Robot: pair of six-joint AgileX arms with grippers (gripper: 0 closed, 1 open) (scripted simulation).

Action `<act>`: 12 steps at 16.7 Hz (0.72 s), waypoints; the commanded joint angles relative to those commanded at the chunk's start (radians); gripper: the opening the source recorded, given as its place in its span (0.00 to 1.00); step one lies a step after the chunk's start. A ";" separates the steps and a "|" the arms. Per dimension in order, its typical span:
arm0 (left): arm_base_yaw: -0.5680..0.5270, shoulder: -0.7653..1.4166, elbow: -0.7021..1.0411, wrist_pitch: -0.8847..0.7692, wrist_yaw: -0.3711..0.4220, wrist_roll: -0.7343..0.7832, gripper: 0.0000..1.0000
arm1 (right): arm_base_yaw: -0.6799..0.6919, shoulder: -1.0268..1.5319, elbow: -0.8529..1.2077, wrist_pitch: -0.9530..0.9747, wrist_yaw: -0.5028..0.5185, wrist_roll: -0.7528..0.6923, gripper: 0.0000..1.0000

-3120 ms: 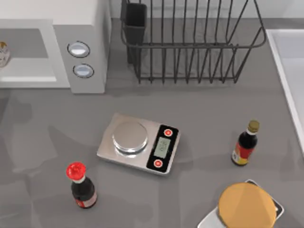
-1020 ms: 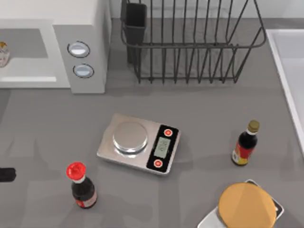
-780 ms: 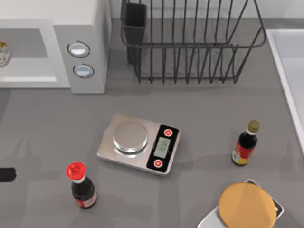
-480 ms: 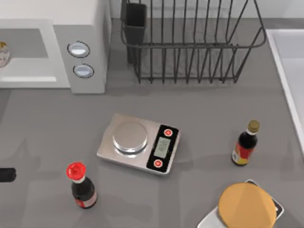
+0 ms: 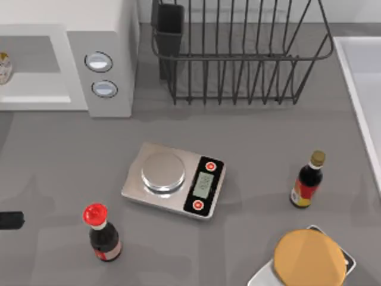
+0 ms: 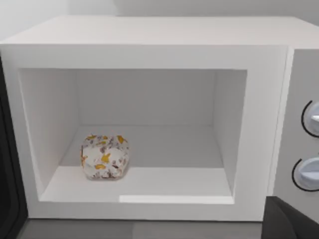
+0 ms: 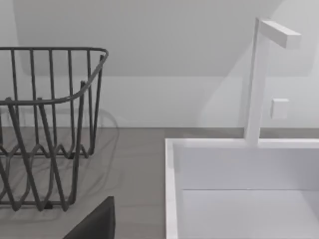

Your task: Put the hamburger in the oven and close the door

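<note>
Oven (image 5: 101, 36) at table's far left, door (image 6: 7, 179) swung open, seen as a dark strip beside the cavity in left wrist view. Hamburger (image 6: 104, 157) inside the oven, on the cavity floor, toward the door side, apart from the walls. In top view, hamburger (image 5: 3, 67) just visible at the picture's left edge, within the cavity. Two knobs (image 5: 99, 61) on the oven's side panel, one above the other.

Wire rack (image 5: 238, 53) at far centre, just right of the oven, with a dark cup (image 5: 169, 27) hung at its left end. White sink (image 5: 364, 83) along the right edge; white faucet (image 7: 259, 79) rising from its rim in right wrist view.

Scale (image 5: 172, 179) mid-table, bare steel pan. Red-capped bottle (image 5: 101, 233) upright, near left of the scale and nearer the front. Tan-capped bottle (image 5: 308, 180) upright, well right of the scale. Large tan disc (image 5: 308, 259) on a white base at front right, near that bottle.

Left arm (image 5: 9, 220) seen as a dark stub at the left table edge, in front of the oven, apart from the red-capped bottle. Left gripper (image 6: 286, 221) just a dark corner facing the open cavity: open or closed, cannot tell. Right gripper (image 7: 94, 224) a dark corner between rack and sink, facing the back wall: cannot tell either. Nothing between the left gripper and the oven's mouth.
</note>
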 joint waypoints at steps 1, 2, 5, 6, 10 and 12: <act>-0.034 -0.009 0.003 -0.012 -0.033 0.000 0.00 | 0.000 0.000 0.000 0.000 0.000 0.000 1.00; -0.070 -0.018 0.006 -0.026 -0.066 0.000 0.00 | 0.000 0.000 0.000 0.000 0.000 0.000 1.00; -0.170 -0.045 0.015 -0.063 -0.168 -0.001 0.00 | 0.000 0.000 0.000 0.000 0.000 0.000 1.00; -0.197 -0.052 0.018 -0.073 -0.196 -0.001 0.00 | 0.000 0.000 0.000 0.000 0.000 0.000 1.00; -0.250 -0.068 0.024 -0.092 -0.249 -0.001 0.00 | 0.000 0.000 0.000 0.000 0.000 0.000 1.00; -0.250 -0.068 0.024 -0.092 -0.249 -0.001 0.00 | 0.000 0.000 0.000 0.000 0.000 0.000 1.00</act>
